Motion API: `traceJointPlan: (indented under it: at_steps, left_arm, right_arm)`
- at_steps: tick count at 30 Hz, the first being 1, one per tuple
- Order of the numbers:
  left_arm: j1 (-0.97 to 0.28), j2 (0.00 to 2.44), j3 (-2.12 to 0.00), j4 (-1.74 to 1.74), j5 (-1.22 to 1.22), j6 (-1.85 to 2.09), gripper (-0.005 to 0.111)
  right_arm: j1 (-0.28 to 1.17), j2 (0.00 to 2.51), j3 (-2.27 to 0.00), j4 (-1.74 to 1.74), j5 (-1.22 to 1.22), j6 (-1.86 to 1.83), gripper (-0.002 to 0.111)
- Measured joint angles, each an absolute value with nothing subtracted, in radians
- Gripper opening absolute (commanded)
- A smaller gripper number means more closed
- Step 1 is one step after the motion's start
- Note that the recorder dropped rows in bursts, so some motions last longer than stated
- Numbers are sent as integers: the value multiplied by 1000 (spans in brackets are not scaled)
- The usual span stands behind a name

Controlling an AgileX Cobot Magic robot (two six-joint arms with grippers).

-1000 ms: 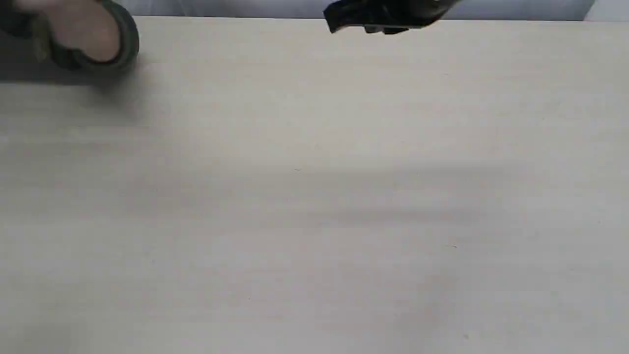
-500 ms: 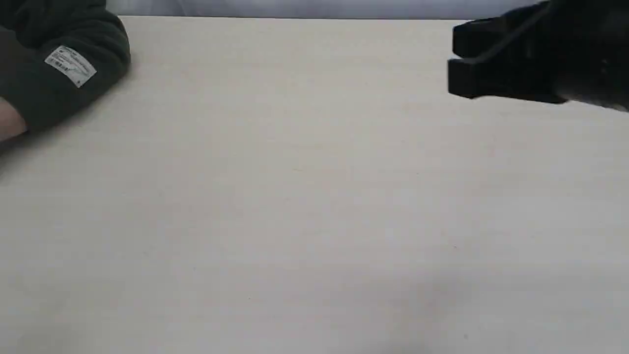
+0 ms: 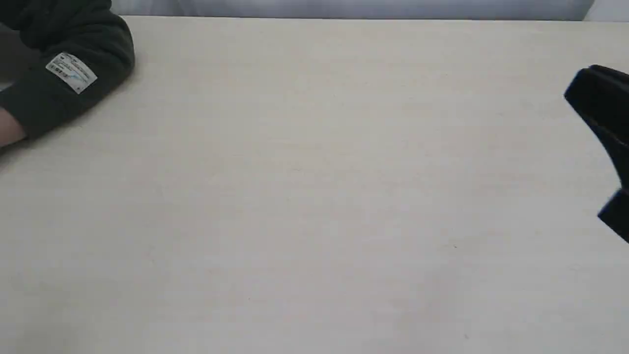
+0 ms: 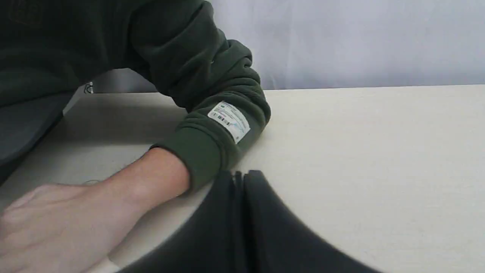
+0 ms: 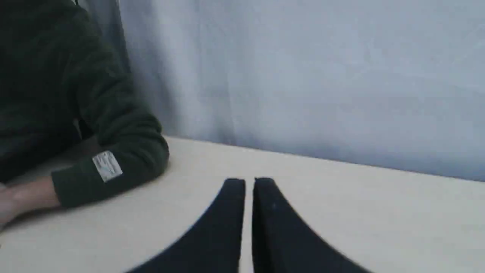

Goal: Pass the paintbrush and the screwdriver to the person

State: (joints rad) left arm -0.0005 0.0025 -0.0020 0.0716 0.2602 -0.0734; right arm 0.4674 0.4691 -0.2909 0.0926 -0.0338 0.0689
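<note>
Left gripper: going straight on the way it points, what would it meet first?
Probably the person's sleeve cuff, right ahead of the left gripper, whose jaws are shut. Depth is unclear; it could pass just beside it.

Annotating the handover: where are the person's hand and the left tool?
Bare light-skinned hand (image 4: 53, 223), left wrist view, back of the hand.
Black left tool (image 4: 240, 177), left wrist view, between its closed fingertips.

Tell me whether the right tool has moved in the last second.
Yes. The right tool has swung right along the table's far edge, then down away from it, to the view's right side.
</note>
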Motion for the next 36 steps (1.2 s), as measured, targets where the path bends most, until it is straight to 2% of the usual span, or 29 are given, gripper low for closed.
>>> traceJointPlan:
  at_steps: [15, 26, 36]
  left_arm:
    - [0, 2, -2, 72, 260, -73, 0]
    - [0, 2, -2, 72, 260, -73, 0]
    - [0, 2, -2, 72, 260, -73, 0]
  right_arm:
    - [467, 135, -16, 49, -222, 69, 5]
    - [467, 5, -3, -53, -232, 69, 5]
    - [467, 5, -3, 10, -29, 69, 5]
